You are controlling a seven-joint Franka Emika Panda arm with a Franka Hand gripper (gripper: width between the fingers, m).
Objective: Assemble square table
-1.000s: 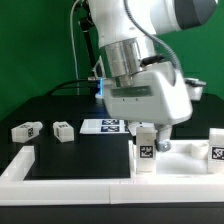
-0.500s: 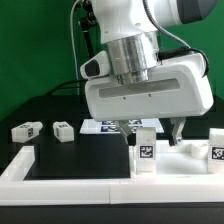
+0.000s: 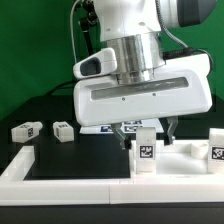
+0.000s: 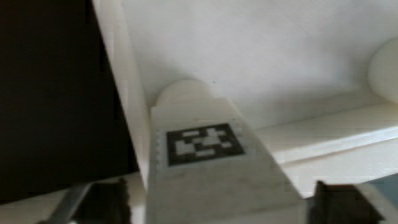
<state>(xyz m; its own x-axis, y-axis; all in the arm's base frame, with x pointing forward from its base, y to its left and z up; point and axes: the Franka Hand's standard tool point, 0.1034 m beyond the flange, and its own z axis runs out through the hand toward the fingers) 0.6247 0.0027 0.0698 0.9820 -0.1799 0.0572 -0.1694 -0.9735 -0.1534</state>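
Observation:
The white square tabletop [image 3: 188, 160] lies flat at the exterior view's right. One white leg [image 3: 146, 155] with a tag stands upright at its near left corner. My gripper [image 3: 150, 133] is open and hangs over that leg, one finger on each side and not touching it. In the wrist view the leg [image 4: 205, 140] rises between the two dark fingers [image 4: 103, 200], with a gap on each side. Two loose legs [image 3: 26, 129] [image 3: 63, 130] lie on the black table at the left. Another tagged leg [image 3: 216, 149] stands at the tabletop's right edge.
The marker board [image 3: 103, 126] lies flat behind the gripper. A long white border rail [image 3: 60, 186] runs along the front, with a short arm [image 3: 15, 165] at its left end. A green backdrop stands behind the table.
The hand has turned broadside to the camera. Its fingers have closed a little and now straddle the upright leg. The leg has not moved.

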